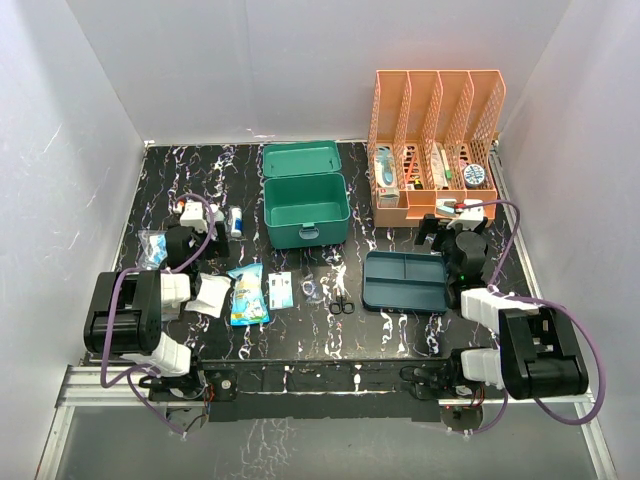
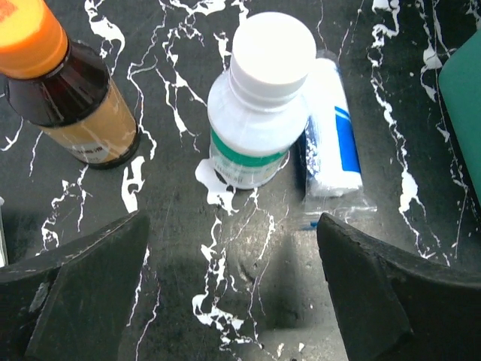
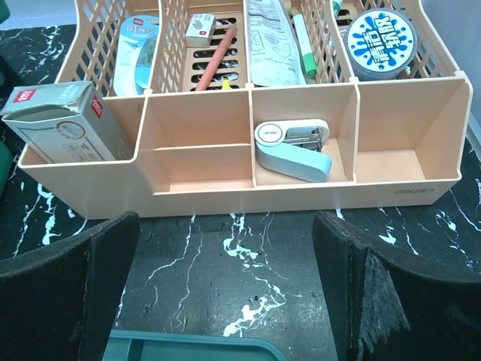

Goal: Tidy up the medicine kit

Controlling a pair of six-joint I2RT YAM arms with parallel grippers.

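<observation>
Two grippers are in view, and both stand wide with nothing in them. The left gripper point(image 2: 231, 226) hangs over the table. In its own camera, a white bottle point(image 2: 259, 98) with a green band stands just above the middle of the picture. A wrapped white and blue roll point(image 2: 331, 128) lies at the bottle's right side and seems to touch it. A brown bottle point(image 2: 68, 90) with an orange cap stands in the upper left, apart from the white one. The medicine kit point(image 1: 285, 230) sits in the upper middle of the top view with its lid up. The right gripper point(image 3: 225, 218) faces the orange rack point(image 3: 406, 188), well apart from the kit.

The step looks like picking up the white bottle. To do it well, the left gripper should go forward and down until one finger is on each side. The finger at the right of the picture must slip between bottle and roll. It should grab the fat body, not the cap, squeeze softly and lift straight up.
</observation>
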